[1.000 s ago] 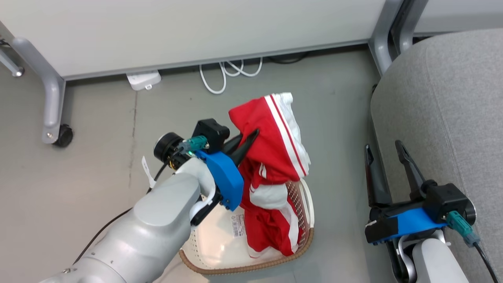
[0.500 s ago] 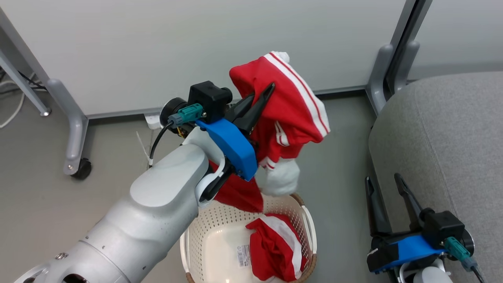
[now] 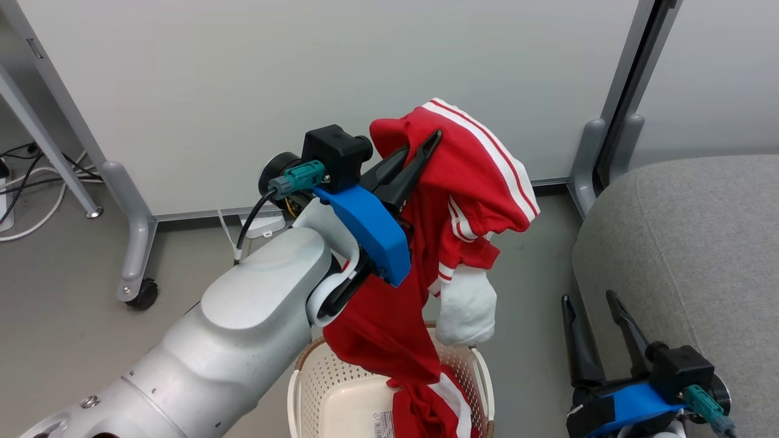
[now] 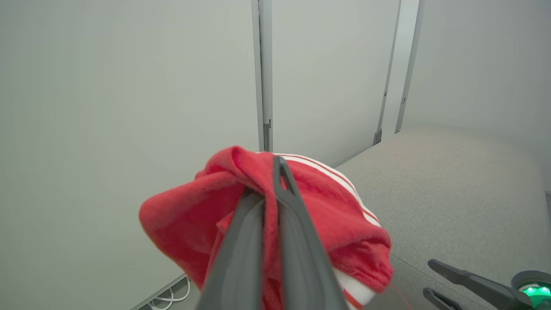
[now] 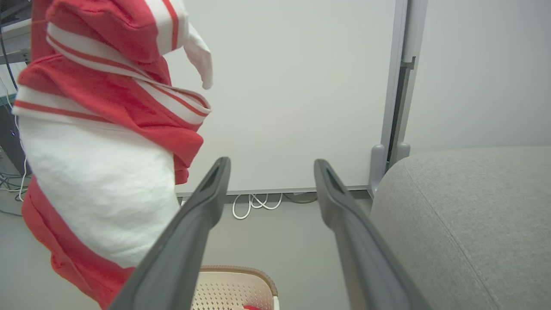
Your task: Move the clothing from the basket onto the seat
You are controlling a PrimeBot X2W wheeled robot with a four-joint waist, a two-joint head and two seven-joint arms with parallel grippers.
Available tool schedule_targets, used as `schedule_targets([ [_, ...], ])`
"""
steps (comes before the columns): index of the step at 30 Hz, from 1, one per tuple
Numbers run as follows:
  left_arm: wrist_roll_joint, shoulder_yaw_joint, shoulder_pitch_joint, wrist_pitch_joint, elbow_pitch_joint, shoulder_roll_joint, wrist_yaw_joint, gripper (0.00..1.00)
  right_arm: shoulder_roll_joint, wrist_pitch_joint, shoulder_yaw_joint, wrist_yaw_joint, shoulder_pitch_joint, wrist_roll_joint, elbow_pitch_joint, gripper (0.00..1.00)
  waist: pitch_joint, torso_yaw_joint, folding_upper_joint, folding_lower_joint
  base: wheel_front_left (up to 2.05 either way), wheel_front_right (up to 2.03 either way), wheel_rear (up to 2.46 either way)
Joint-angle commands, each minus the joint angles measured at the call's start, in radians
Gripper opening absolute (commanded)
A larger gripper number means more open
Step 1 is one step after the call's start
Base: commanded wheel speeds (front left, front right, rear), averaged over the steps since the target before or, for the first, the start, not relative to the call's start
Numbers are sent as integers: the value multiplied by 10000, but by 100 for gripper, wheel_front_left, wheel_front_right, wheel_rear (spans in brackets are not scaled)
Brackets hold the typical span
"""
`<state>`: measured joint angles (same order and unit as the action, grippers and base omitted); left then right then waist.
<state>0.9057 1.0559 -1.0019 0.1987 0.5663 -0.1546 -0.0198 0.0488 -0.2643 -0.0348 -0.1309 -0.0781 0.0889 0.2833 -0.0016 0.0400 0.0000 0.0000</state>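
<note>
Above the basket (image 3: 302, 380), the left gripper (image 3: 433, 139) has its two fingers pressed together on a bunched fold of the red clothing (image 3: 481, 176). It pinches near the top, so the rest drapes under its own weight and can lift free of the rim. The lower end trails down into the basket, where more red-and-white cloth (image 3: 426, 413) lies. Whether that is the same piece or a second one I cannot tell from the head view. To the right stands the grey seat (image 3: 688, 243), near enough that a sideways swing should reach it. The right gripper (image 3: 588, 297) hangs low beside the seat's edge, fingers spread with nothing between them, moving, likely to take hold of the clothing too.
</note>
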Motion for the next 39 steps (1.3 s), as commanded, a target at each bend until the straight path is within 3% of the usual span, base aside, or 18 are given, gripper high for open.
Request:
schedule_targets([
  [1, 24, -6, 117, -15, -73, -92, 46, 0, 28, -3, -35, 3, 93, 30, -52, 100, -2, 1, 0, 0, 0, 0, 0],
  [10, 89, -17, 333, -75, -442, -322, 264, 0, 26, -3, -624, 3, -522, -448, -506, 100, 54, -12, 0, 0, 0, 0, 0],
  [19, 95, 8, 358, -68, -591, -339, 412, 0, 276, -3, -2343, 3, -1779, -781, -661, 100, 204, -12, 0, 0, 0, 0, 0],
  [29, 21, 163, 223, -88, -683, -72, 409, 0, 437, -1, -3497, 3, -3416, -994, 597, 100, 477, 52, 0, 0, 0, 0, 0],
  [39, 0, 299, 85, -39, -562, 168, 328, 0, 323, -2, -3364, 3, -4768, -1589, 2099, 100, 629, 139, 0, 0, 0, 0, 0],
])
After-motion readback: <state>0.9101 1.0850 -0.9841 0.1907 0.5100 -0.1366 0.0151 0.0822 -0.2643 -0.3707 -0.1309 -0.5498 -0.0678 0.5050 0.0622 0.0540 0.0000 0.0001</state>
